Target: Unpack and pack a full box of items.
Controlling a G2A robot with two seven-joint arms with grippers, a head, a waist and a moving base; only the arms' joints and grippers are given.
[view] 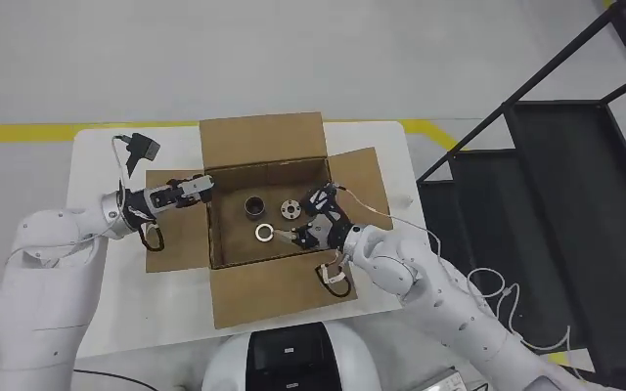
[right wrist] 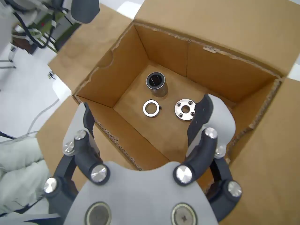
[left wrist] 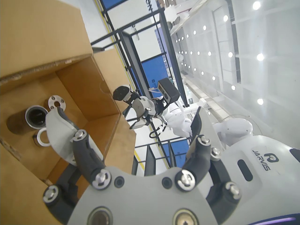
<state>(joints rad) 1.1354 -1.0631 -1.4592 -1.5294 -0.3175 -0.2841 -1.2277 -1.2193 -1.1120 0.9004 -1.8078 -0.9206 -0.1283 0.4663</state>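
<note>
Right wrist view looks down into the open cardboard box point(right wrist: 234, 22), where three metal parts sit on the floor, well below the rim. A short cylinder point(right wrist: 156, 84) appears to stand on end with its bore facing up. A plain ring point(right wrist: 151, 108) lies flat just beside it. A round flange point(right wrist: 185, 110) with a centre hole and small bolt holes lies flat next to the ring. None of the three touches another, as far as I can tell.

The right gripper point(view: 305, 217) hangs above the opening near the box's wall, fingers spread wide and holding nothing. The flange is the part closest under it. The left gripper point(view: 202, 186) sits at the opposite wall by the rim, its fingers also apart and empty. The box stands on a white table point(view: 108, 166) with all four flaps folded outward.

The step in hand looks like taking out the first part. The box is deep, so the right arm should probably come down straight and keep its outer finger off the wall. The flange and ring lie flush on the cardboard and give little edge to catch. The fingers would need to straddle the rim fully before closing, or the part may skid away. The cylinder seems the easier grasp.
</note>
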